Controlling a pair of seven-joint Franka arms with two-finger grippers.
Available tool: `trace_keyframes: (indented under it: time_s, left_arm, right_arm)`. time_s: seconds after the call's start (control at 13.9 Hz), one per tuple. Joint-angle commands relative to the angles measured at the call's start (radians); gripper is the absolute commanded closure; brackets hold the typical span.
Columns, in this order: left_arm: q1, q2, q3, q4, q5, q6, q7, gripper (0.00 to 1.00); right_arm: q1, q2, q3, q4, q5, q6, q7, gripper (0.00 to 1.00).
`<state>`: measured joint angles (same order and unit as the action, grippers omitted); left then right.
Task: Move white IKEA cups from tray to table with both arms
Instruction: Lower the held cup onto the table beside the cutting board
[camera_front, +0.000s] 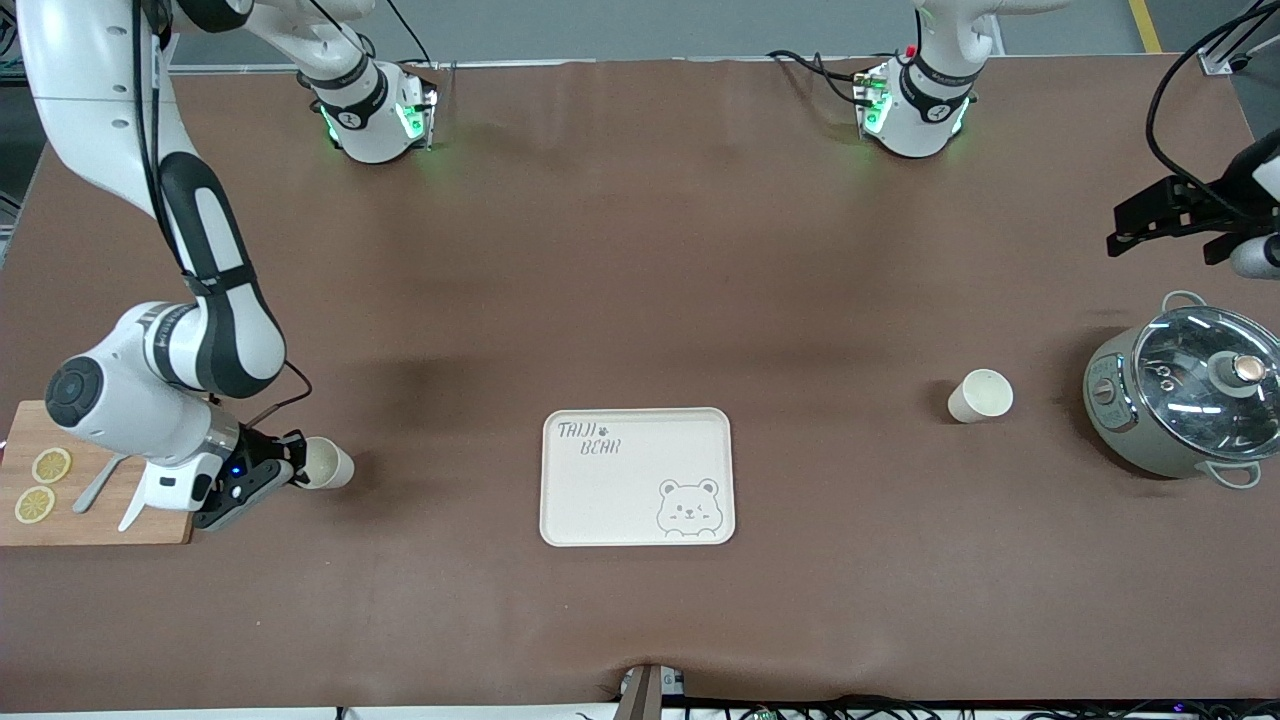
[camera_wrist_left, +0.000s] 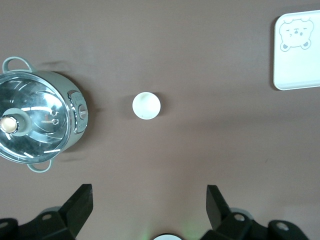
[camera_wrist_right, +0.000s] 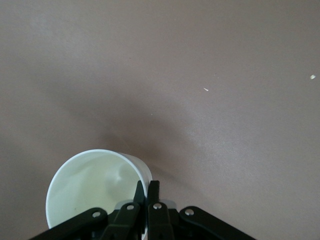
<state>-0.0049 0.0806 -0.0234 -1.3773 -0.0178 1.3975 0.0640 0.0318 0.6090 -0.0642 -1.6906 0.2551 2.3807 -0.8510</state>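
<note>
One white cup (camera_front: 330, 463) is at the right arm's end of the table, beside the wooden board. My right gripper (camera_front: 298, 470) is shut on its rim, one finger inside and one outside; the right wrist view shows the cup (camera_wrist_right: 90, 185) and the pinching gripper (camera_wrist_right: 147, 189). I cannot tell whether this cup rests on the table. The other white cup (camera_front: 981, 395) stands upright beside the pot; it also shows in the left wrist view (camera_wrist_left: 146, 106). My left gripper (camera_front: 1125, 235) hangs high over the left arm's end of the table, open and empty (camera_wrist_left: 148, 202).
A cream bear-printed tray (camera_front: 637, 477) lies mid-table, nearer the front camera. A grey pot with a glass lid (camera_front: 1190, 395) stands at the left arm's end. A wooden board (camera_front: 100, 525) with lemon slices and a utensil lies under the right arm.
</note>
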Motion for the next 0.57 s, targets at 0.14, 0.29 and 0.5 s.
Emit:
trace_keyframes:
  time_s: [0.14, 0.29, 0.5]
  left_arm:
    - [-0.009, -0.001, -0.018, -0.022, 0.044, 0.021, 0.016, 0.0]
    - [-0.004, 0.005, -0.018, -0.02, 0.044, 0.034, 0.016, 0.0]
    - [-0.006, 0.002, -0.018, -0.022, 0.053, 0.035, 0.02, 0.0]
  right_arm:
    - [-0.012, 0.025, 0.017, -0.001, 0.038, 0.049, -0.03, 1.0]
    - [-0.012, 0.031, 0.017, -0.001, 0.038, 0.058, -0.03, 1.0]
    - [-0.01, 0.032, 0.017, 0.005, 0.041, 0.058, -0.026, 0.46]
